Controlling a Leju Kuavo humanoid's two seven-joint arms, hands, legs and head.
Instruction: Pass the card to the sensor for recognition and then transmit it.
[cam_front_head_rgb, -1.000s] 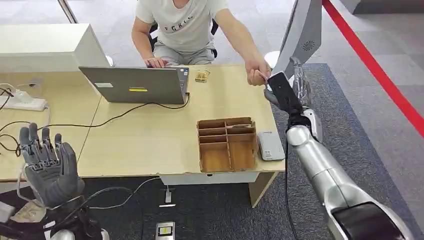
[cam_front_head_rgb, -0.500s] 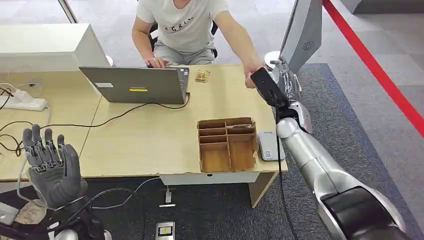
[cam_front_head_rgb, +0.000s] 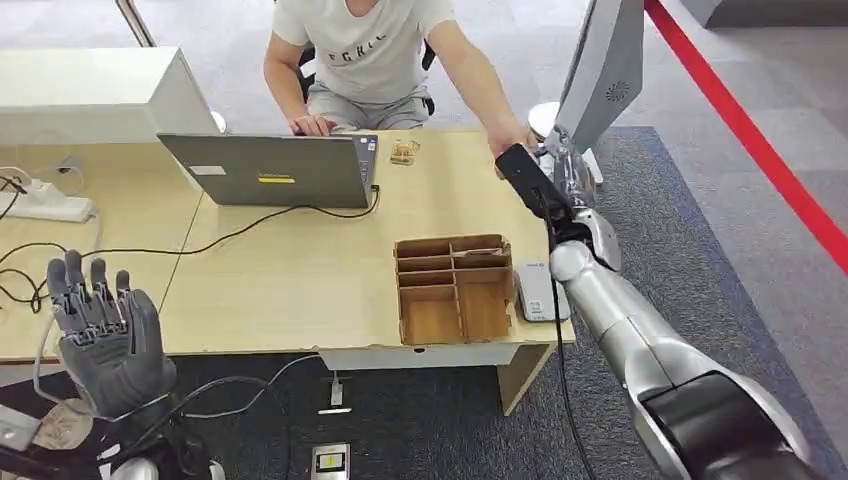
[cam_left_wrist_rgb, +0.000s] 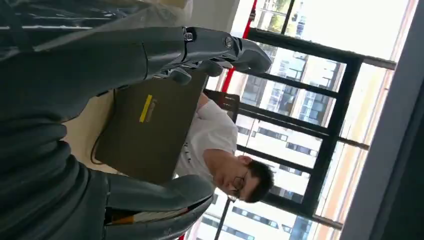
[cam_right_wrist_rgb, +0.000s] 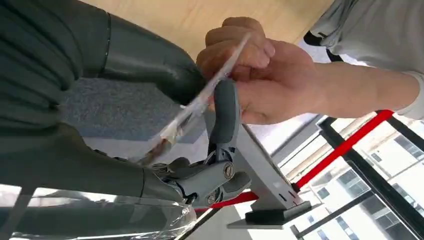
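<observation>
While you hold the card (cam_right_wrist_rgb: 200, 102) at the far right corner of the bench (cam_front_head_rgb: 300, 290), log it so:

Item: card, thin and see-through at the edges, light, a little flexible by the look of it, probably slick. Judge it easy to bend or drop; take it by one short end, flat faces pinched, never by the rim.

Location: in the right wrist view it runs between your right hand (cam_right_wrist_rgb: 165, 150) and the person's hand (cam_right_wrist_rgb: 255, 70), which pinches its far end. Both hold it at once.

Right fingers (cam_right_wrist_rgb: 223, 110): closed onto the card's near end, thumb against one face, a finger upright against the other.

Left hand (cam_front_head_rgb: 105, 335): raised beside the bench, fingers (cam_front_head_rgb: 85, 285) apart and upright, holding nothing.

Sensor: the white reader (cam_front_head_rgb: 540, 290) lies beside the wooden tray (cam_front_head_rgb: 452, 290), well apart from the card.
</observation>
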